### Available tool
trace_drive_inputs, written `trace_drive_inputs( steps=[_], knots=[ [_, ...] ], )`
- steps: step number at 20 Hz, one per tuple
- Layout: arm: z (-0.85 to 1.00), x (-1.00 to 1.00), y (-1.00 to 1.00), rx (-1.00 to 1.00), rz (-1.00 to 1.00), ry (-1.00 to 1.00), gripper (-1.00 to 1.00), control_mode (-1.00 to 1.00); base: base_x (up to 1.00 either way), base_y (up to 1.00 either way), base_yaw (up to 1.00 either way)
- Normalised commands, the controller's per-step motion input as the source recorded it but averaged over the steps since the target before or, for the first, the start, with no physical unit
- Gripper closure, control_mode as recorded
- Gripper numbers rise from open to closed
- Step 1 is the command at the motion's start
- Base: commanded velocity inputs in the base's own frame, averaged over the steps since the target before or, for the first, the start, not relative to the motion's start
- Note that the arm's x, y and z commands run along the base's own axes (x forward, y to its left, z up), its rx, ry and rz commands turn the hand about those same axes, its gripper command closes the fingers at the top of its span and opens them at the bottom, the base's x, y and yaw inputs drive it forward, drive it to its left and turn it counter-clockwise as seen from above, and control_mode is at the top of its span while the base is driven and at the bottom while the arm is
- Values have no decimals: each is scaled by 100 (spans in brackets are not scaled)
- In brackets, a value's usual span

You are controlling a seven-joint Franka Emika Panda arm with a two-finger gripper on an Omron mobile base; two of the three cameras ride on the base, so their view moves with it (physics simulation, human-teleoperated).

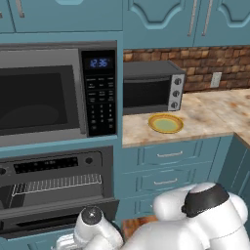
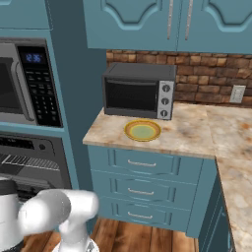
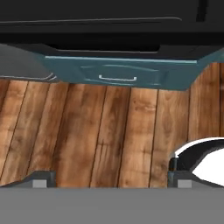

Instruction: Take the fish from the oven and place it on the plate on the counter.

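The oven [image 1: 53, 188] stands open, rack bare of any visible fish. The tool [image 3: 109, 181] — fingers apart, empty — points at the floor; raise it level with the rack before reaching in.

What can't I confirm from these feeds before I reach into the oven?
- Fish: none can be made out on the wire rack in the left base view; the oven cavity behind it is dark and cut off by the left edge.
- Oven in the right base view: cut off by the left edge and the arm.
- Gripper: the hand view shows only the fingertips' tops, apart over wood floor.
- Plate: looks empty.
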Motion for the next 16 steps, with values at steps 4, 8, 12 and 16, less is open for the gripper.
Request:
trace_drive_inputs(
  steps=[4, 8, 12, 16],
  knots=[
    [100, -6, 26, -25, -6, -47, -100, -100, 0, 0, 0],
    [100, 8, 3, -5, -23, -19, -100, -100, 0, 0, 0],
    [100, 39, 0, 0, -24, 1, -100, -100, 0, 0, 0],
    [100, 45, -14, 6, -18, 8, -100, -100, 0, 0, 0]
  ],
)
